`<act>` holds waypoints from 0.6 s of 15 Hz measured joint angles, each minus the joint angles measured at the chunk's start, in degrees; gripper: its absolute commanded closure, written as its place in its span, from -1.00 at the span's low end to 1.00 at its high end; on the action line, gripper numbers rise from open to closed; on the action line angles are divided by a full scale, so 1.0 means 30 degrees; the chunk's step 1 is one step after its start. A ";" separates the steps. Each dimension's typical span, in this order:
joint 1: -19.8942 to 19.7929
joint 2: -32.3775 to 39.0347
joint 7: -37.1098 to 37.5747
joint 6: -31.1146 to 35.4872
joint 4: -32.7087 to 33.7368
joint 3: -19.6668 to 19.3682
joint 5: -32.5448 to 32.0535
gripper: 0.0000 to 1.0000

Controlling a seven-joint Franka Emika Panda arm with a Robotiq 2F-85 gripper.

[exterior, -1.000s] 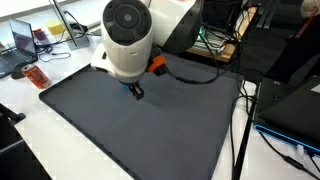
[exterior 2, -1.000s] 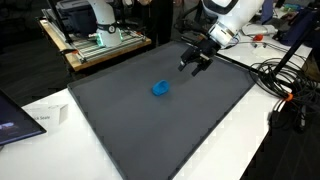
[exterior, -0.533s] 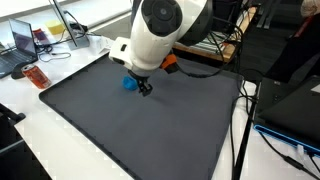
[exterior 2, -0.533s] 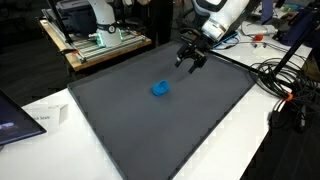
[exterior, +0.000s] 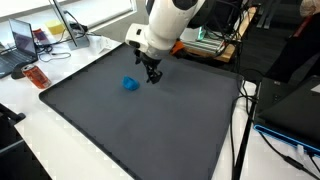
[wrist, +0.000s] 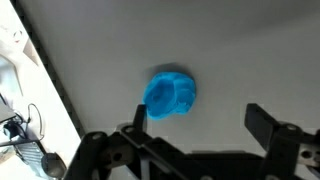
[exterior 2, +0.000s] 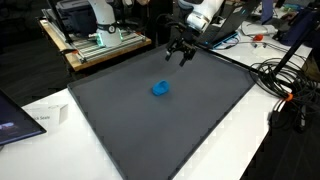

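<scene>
The gripper [exterior: 152, 77] hangs over the far part of the mat [exterior: 150, 125], fingers pointing down. It is wide open w/ nothing in it. In the wrist view its two dark fingers [wrist: 262, 120] poke in from the bottom, far apart, and the gap btw them shows mat and part of a blue thing.

The blue thing [exterior: 130, 84] lies on the mat. It is small and roundish, like a soft lump. What it is exactly can't be told. In the wrist view the blue thing [wrist: 170, 92] sits just above the finger nearer the pic's left edge. It is below the fingers and not touching them. In an ext. view the gripper [exterior 2: 180, 52] is up by the mat's back edge and the blue thing [exterior 2: 161, 88] is nearer the middle, w/ bare mat [exterior 2: 160, 130] btw them. So the two are apart, and the gripper does not touch the lump.

The mat is big and dark grey. It covers most of a white table [exterior: 70, 150]. On the table, beside the mat, stand a laptop [exterior: 22, 40] and a small red thing [exterior: 37, 76]. Black cables [exterior: 243, 120] run along one side of the mat. In an ext. view a white paper [exterior 2: 45, 115] lies near a mat corner, and a rack [exterior 2: 95, 30] w/ a white machine stands behind the table.
</scene>
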 measured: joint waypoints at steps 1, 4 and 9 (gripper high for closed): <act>-0.0127 -0.0535 0.0000 0.0568 -0.0849 0.0101 -0.0040 -1.00; -0.0689 -0.2019 -0.0170 0.2351 -0.3138 0.0331 -0.0260 -1.00; -0.2400 -0.4145 -0.2102 0.6056 -0.6349 0.0549 -0.0295 -1.00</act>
